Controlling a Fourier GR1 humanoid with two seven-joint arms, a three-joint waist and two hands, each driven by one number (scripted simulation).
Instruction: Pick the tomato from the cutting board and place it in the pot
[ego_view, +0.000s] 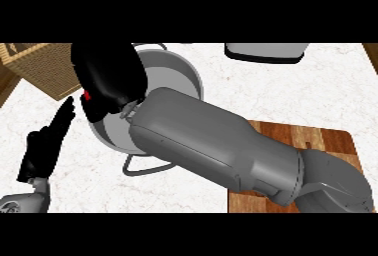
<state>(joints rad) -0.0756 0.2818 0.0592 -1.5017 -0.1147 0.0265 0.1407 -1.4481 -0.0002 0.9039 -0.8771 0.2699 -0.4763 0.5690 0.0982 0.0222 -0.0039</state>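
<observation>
My right forearm crosses from the wooden cutting board (328, 142) at the lower right to the grey pot (181, 75) at the upper middle. Over the pot's left rim my right hand (107, 75) is curled, back toward me. Only a red sliver of the tomato (86, 95) shows at its lower edge; the hand hides the rest. The bare part of the board holds nothing. At the lower left my left hand (44, 145) rests open with its fingers up, apart from the pot.
A wicker basket (33, 62) stands at the back left on the white marble counter (295, 95). A white appliance (266, 52) sits at the back right. The pot's near handle (144, 169) sticks out toward me.
</observation>
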